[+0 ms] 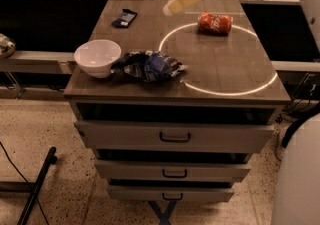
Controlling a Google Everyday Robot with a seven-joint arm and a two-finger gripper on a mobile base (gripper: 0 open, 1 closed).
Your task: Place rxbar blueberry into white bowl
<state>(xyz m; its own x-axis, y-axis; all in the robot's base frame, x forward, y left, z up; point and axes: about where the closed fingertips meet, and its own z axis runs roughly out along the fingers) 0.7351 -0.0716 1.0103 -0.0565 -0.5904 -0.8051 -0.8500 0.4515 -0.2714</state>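
the tool (173, 6) hangs in the air over the far edge of the bench (227, 66), about midway along it, as i run the rig from a distance. it is apart from everything on the top and carries nothing that i can make out. i cannot tell from this view whether it is open or closed.

by my reading the task has barely begun. the rxbar blueberry (124, 18) lies flat near the far left corner of the bench, ungrasped, to the left of the tool and lower down. the white bowl (95, 67) sits at the near left corner with nothing in it. the reach, the pick, the carry toward the near edge and the drop are all left to do.

the bar is a small, flat, dark navy rectangle with pale markings, lying askew to the bench edges and much smaller than the bowl. a crumpled blue-and-white chip bag (150, 65) lies just beside the bowl, on the side toward the bench's middle. a red-orange soda can (215, 23) lies on its side toward the far right corner.
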